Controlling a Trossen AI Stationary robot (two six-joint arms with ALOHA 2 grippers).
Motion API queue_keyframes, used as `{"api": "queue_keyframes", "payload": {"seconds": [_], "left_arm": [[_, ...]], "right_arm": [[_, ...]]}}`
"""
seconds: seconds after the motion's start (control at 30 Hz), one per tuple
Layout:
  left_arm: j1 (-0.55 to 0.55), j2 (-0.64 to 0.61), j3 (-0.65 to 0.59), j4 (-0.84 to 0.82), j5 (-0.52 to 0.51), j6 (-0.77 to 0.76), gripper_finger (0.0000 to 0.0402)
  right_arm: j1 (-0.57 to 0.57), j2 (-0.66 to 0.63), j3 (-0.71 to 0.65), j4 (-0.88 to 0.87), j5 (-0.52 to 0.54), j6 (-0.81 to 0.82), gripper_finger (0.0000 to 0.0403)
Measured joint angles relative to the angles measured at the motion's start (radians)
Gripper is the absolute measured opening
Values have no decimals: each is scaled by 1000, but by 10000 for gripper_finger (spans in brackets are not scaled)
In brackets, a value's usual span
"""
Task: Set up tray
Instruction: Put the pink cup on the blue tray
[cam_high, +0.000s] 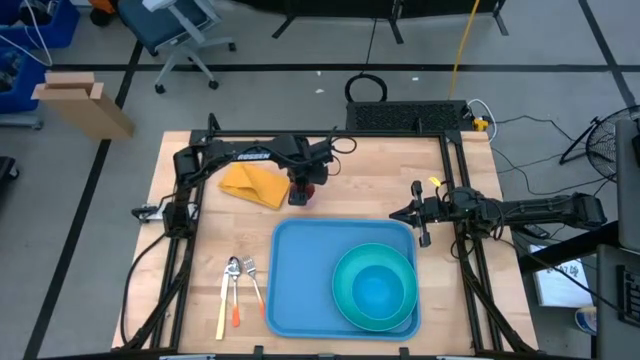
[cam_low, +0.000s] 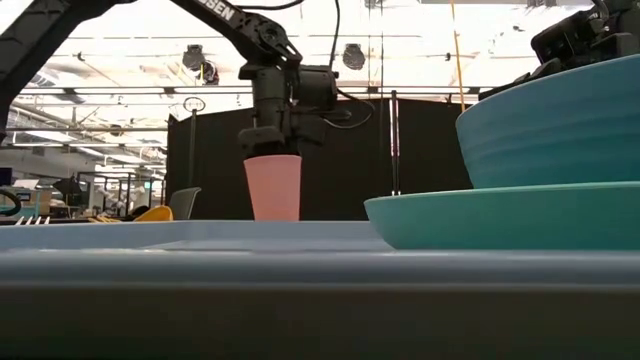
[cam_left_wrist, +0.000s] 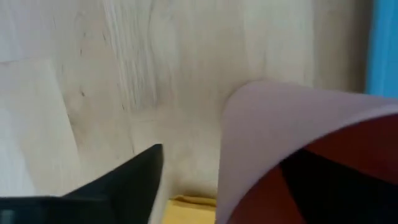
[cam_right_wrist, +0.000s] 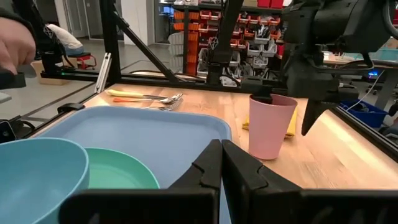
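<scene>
Bowl: a light-blue bowl (cam_high: 378, 291) sits in a round teal plate (cam_high: 345, 285) at the near right corner of the tray, nearest the low camera.
Tray: the large light-blue tray (cam_high: 305, 265) lies flat on the table (cam_high: 340, 190), between the two end effectors and nearer than both.
Cutlery: a spoon (cam_high: 231, 270) and a fork (cam_high: 251, 268) lie on the table just beside the tray's left edge, well nearer than the left end effector.
Right end effector (cam_high: 420, 215): it hangs just past the tray's far right corner, fingers (cam_right_wrist: 205, 168) pressed together, empty.
Cup: a pink cup (cam_low: 273, 187) stands upright on the table just beyond the tray's far edge.
Left end effector (cam_high: 303, 190): it is closing on the cup's rim from above, one finger (cam_left_wrist: 134, 177) outside the wall, the other inside the cup.
Cloth: a yellow cloth (cam_high: 255, 184) lies on the table just left of the left end effector.
Writing: white letters on the left arm (cam_high: 250, 155), too small to read in the high view; the low view shows only the ending "SEN".
</scene>
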Motion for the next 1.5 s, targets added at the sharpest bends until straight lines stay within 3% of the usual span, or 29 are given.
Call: {"api": "queue_keyframes", "payload": {"seconds": [0.33,0.57,0.7,0.97,1.27,1.5], "left_arm": [[-23,-5,0,3,-1,24,21],[-64,-5,47,-40,-28,75,7],[-85,-5,161,-135,-58,76,6],[-188,-5,400,-337,-11,35,4],[-438,-5,363,-251,-55,62,3],[-524,28,275,-124,-46,37,2]], "right_arm": [[0,0,0,0,2,-3,0],[0,0,0,0,2,-5,0],[0,0,0,0,2,-9,0],[0,0,0,0,2,-11,0],[0,0,0,0,2,-11,0],[0,0,0,0,2,2,0]]}}
